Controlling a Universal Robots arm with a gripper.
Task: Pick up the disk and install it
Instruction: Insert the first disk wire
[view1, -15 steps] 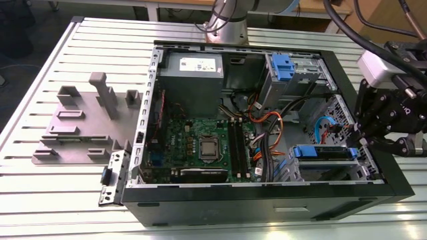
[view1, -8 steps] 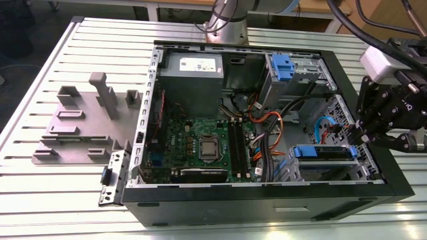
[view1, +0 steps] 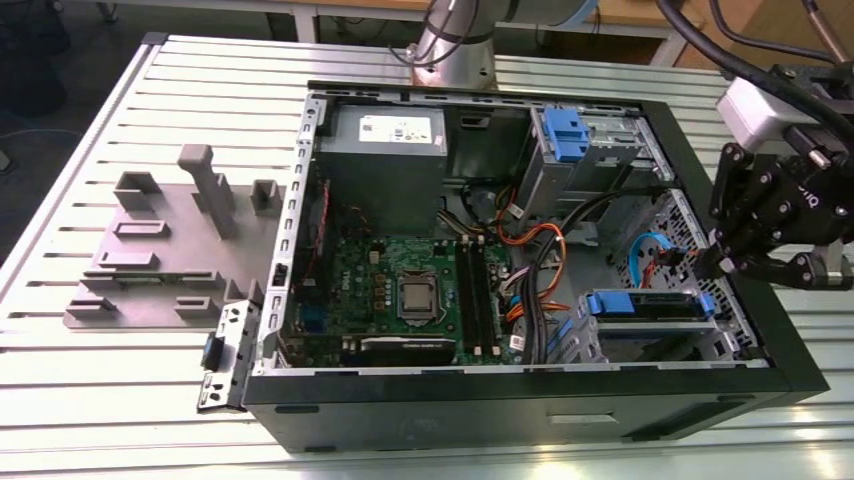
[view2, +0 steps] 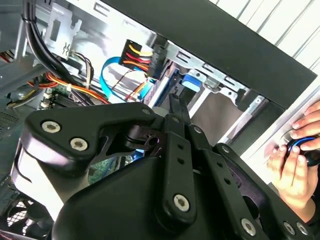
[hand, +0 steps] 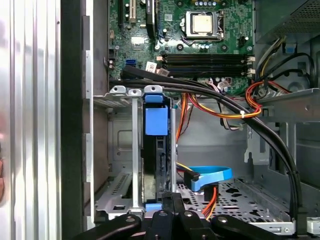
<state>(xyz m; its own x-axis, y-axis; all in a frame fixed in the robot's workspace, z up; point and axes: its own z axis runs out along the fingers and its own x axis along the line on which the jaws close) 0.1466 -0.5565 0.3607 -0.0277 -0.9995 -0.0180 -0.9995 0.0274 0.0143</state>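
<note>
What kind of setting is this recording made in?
Likely a robotics lab or assembly test bench: an opened computer case lies on a slatted aluminium table, beside a grey fixture plate, with the arm's claw at the case's edge.

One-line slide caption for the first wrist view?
The hand hangs over the disk, seated in its drive cage.

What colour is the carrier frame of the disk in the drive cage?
Blue. The carrier frame of the disk shows best in the first wrist view.
</note>
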